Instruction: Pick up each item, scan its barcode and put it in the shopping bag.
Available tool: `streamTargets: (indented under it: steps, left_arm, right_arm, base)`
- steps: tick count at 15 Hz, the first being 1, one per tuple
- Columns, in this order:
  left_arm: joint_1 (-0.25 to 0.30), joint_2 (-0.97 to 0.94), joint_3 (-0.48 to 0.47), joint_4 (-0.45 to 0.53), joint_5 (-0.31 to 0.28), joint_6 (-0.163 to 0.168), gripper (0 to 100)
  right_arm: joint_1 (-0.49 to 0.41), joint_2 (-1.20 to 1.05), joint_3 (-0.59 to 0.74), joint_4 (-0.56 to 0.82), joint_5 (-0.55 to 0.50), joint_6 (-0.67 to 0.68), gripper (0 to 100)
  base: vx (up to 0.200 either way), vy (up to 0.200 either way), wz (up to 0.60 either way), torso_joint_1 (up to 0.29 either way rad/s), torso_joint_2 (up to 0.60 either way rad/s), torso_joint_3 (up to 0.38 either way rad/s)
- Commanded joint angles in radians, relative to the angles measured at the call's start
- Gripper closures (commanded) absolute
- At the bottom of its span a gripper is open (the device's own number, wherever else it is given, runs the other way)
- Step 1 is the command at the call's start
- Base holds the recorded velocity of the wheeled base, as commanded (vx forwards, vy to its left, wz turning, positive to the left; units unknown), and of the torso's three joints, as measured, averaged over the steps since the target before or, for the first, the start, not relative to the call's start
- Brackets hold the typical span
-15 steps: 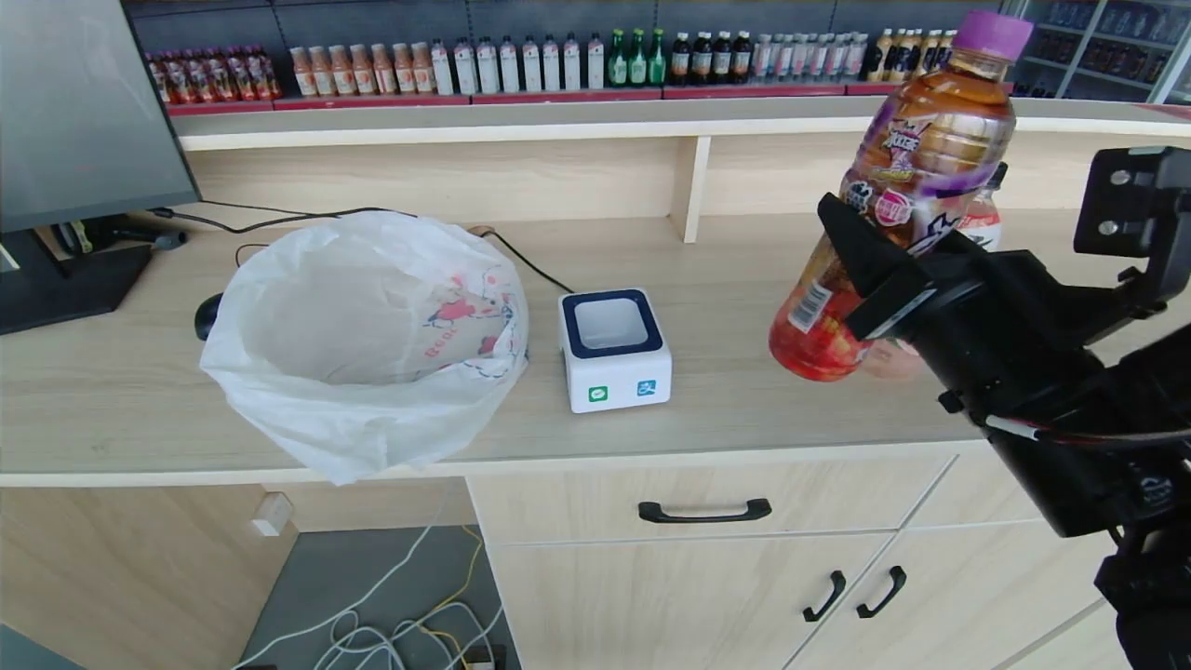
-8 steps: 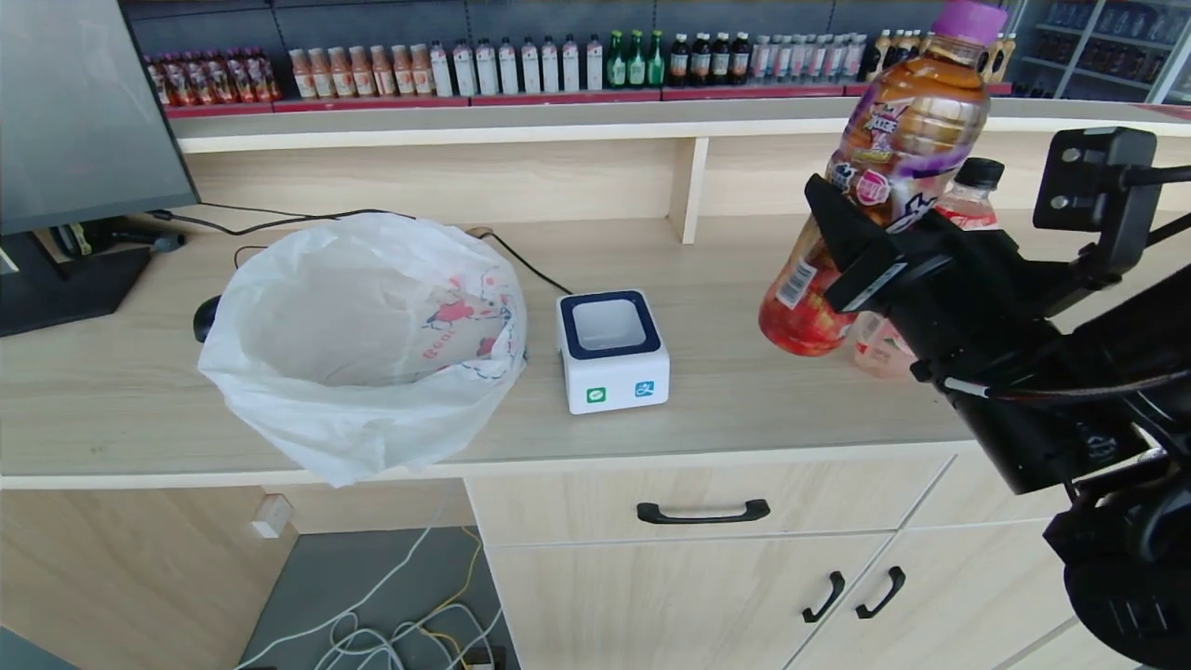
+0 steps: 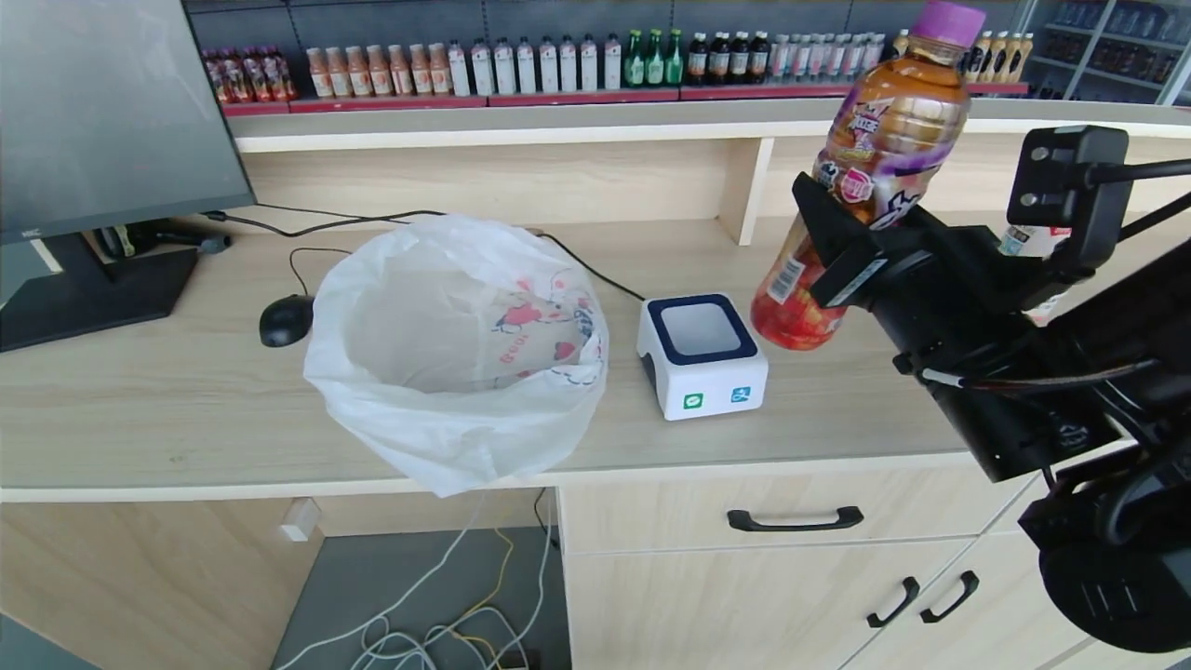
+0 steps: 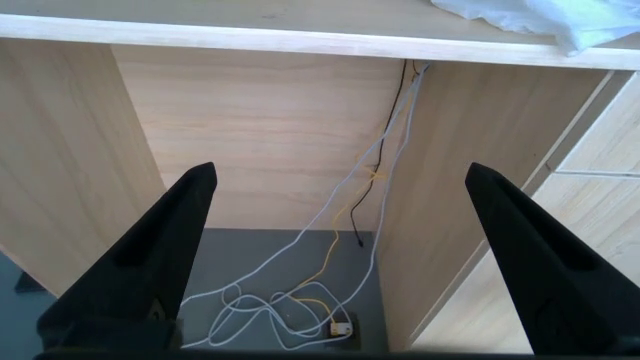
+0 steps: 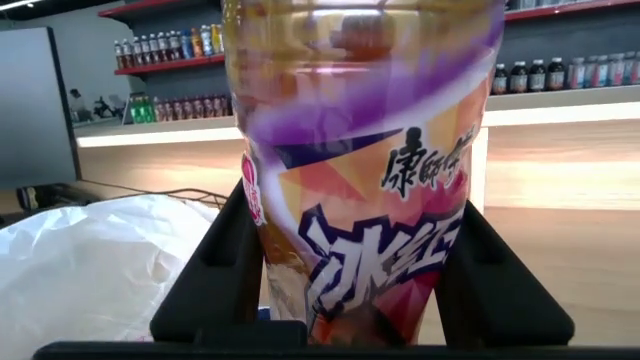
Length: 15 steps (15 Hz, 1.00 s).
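Observation:
My right gripper [image 3: 842, 244] is shut on a tea bottle [image 3: 861, 177] with a purple cap and a purple label, tilted in the air. It hangs just right of the white barcode scanner [image 3: 702, 358], well above the counter. A barcode shows on the bottle's lower side, facing left. In the right wrist view the bottle [image 5: 370, 180] sits between the black fingers [image 5: 225, 260]. The white shopping bag [image 3: 456, 344] stands open left of the scanner. My left gripper [image 4: 330, 260] is open in front of the counter edge, over floor cables.
A second bottle [image 3: 1028, 242] stands behind my right arm on the counter [image 3: 167, 419]. A black mouse [image 3: 286, 319] and a monitor [image 3: 102, 140] sit at the far left. A raised shelf [image 3: 558, 135] runs along the back, and drawers [image 3: 791, 516] sit below the counter.
The head camera has shifted, sliding the whole scene right. My right gripper has carried the bottle left, closer to the scanner.

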Motion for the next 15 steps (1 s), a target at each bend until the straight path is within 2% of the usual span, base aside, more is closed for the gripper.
streamTargets:
  steps: [1,2,5,11,15]
  left_arm:
    - [0.000,0.000,0.000,0.000,0.000,0.001,0]
    - [0.000,0.000,0.000,0.000,0.000,0.001,0]
    - [0.000,0.000,0.000,0.000,0.000,0.001,0]
    - [0.000,0.000,0.000,0.000,0.000,0.000,0]
    - [0.000,0.000,0.000,0.001,0.000,0.000,0]
  right_arm:
    - [0.001,0.001,0.010,-0.002,0.002,-0.006,100]
    - [0.002,-0.001,0.013,-0.002,0.002,-0.010,100]
    - [-0.001,-0.004,0.045,0.001,0.065,-0.164,100]
    - [-0.009,0.007,0.033,0.007,0.089,-0.409,100]
    - [-0.004,0.047,-0.018,0.045,0.243,-0.578,100]
  base:
    - [0.000,0.000,0.00,0.000,0.00,0.000]
    - [0.000,0.000,0.00,0.000,0.00,0.000]
    - [0.000,0.000,0.00,0.000,0.00,0.000]
    - [0.000,0.000,0.00,0.000,0.00,0.000]
    - [0.000,0.000,0.00,0.000,0.00,0.000]
